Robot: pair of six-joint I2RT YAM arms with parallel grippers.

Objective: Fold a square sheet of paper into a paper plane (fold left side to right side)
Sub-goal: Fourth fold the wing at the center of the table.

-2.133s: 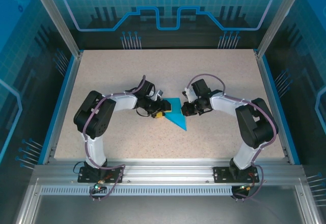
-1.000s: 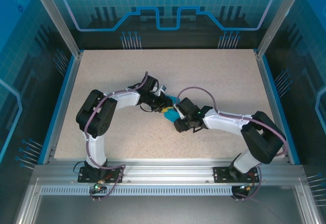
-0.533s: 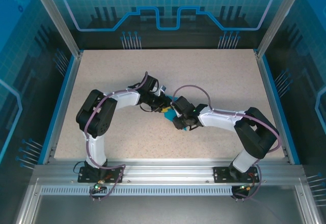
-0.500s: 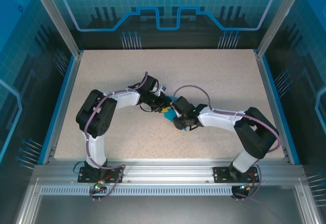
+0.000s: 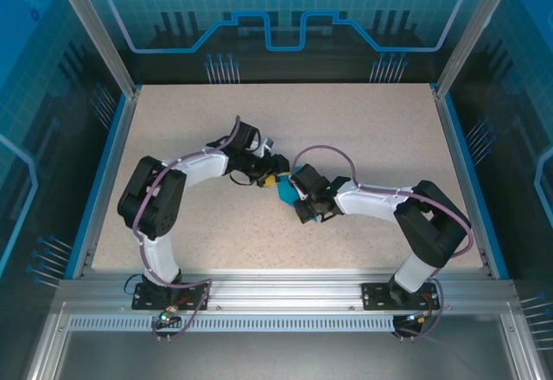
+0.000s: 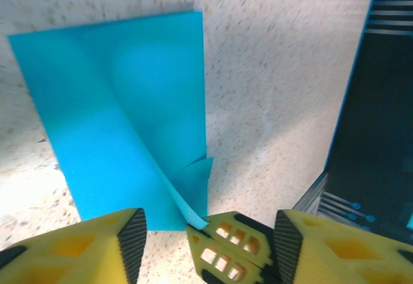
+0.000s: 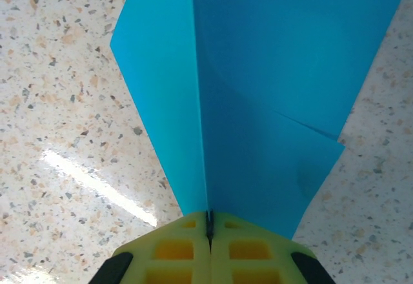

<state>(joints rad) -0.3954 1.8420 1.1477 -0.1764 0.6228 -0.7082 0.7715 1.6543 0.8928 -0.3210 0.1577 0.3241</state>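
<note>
Top view: right gripper (image 5: 292,197) hides most of the paper (image 5: 282,193). Right wrist view: top edge crops its far end.

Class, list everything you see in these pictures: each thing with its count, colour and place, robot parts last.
paper sheet: one, bright blue, folded, mid-table between the grippers.
table: one, speckled beige, under everything.
enclosure panels: several, blue-tinted, around the table.
left gripper: one, yellow fingers, open at the sheet's corner.
right gripper: one, yellow fingers, shut on the sheet's edge.
</note>
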